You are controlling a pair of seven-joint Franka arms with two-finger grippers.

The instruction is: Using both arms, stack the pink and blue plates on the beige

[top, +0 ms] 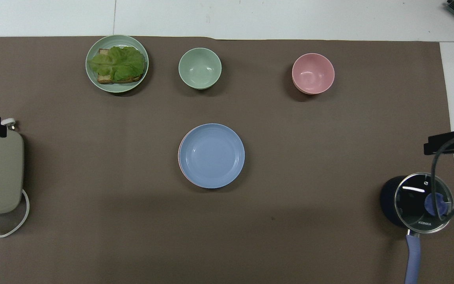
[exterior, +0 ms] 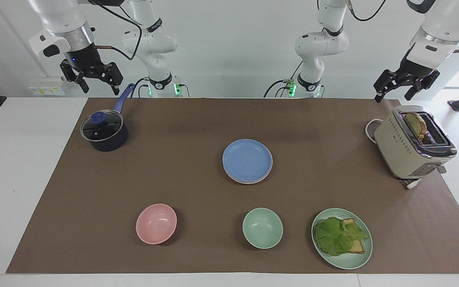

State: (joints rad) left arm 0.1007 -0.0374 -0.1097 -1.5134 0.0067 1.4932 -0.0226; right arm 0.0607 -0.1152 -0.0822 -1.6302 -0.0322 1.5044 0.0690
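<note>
The blue plate (exterior: 247, 160) lies on top of a stack in the middle of the brown mat. A thin edge of the pink plate (top: 179, 156) shows under it. The beige plate is hidden beneath them. My right gripper (exterior: 99, 88) hangs open and holds nothing, high over the mat's edge by the saucepan. My left gripper (exterior: 393, 97) hangs open with nothing in it, above the mat's corner beside the toaster. Both grippers are well apart from the stack.
A lidded dark saucepan (exterior: 104, 131) stands at the right arm's end and a beige toaster (exterior: 412, 145) with bread at the left arm's end. Farther from the robots than the stack stand a pink bowl (exterior: 156, 223), a green bowl (exterior: 262, 228) and a green plate (exterior: 359, 261) with lettuce and bread.
</note>
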